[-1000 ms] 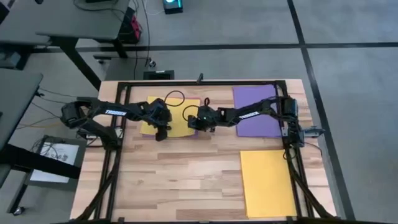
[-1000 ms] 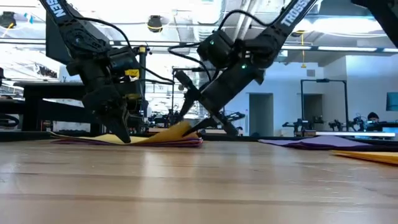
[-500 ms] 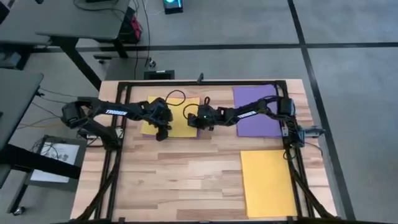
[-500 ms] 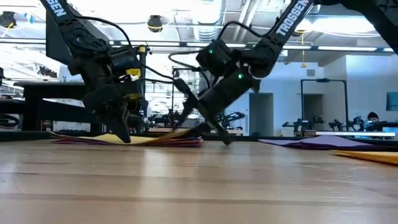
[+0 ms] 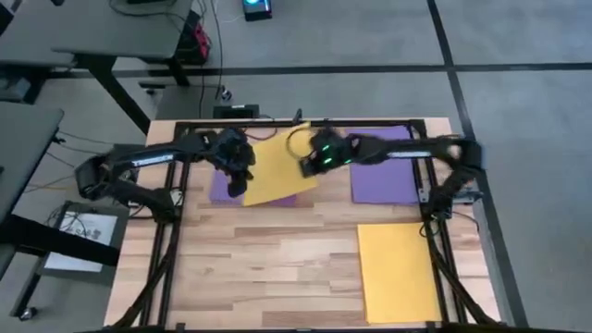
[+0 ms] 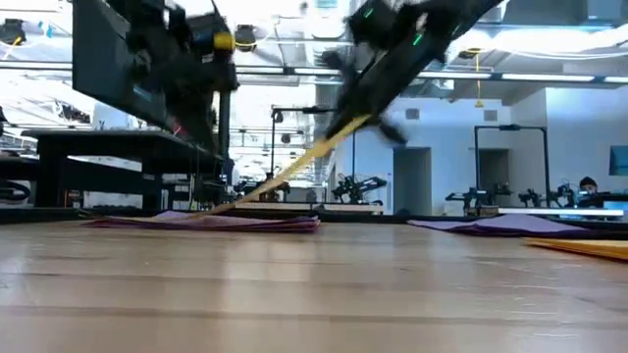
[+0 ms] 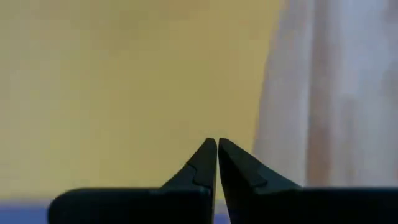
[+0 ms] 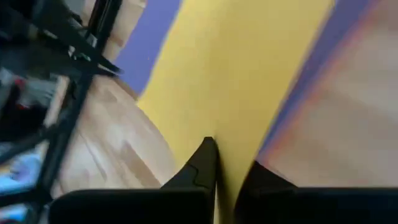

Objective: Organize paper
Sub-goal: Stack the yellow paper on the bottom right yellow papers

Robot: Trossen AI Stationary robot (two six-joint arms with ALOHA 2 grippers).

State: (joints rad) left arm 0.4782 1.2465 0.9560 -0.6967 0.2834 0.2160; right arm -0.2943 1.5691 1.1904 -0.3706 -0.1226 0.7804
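No container is seen on the surface (image 5: 277, 268). A yellow sheet (image 5: 276, 168) is held raised and tilted above a purple sheet (image 5: 220, 190) at the far left part of the surface; in the low view its lower edge rests near the purple sheet (image 6: 206, 222) while its upper edge is lifted toward the right tool (image 6: 345, 123), so that it slopes up from left to right. From above, the sheet is turned askew, its long axis running roughly from left to right. The right tool (image 5: 305, 165) is clenched on the sheet's right edge. The left tool (image 5: 237, 185) is raised at the sheet's left edge, its tips pressed together with no paper between them. A second purple sheet (image 5: 384, 166) lies far right, and another yellow sheet (image 5: 398, 271) near right.

Half a second ago the yellow sheet lay almost flat on the purple one with both tools low; both arms have since been raised.
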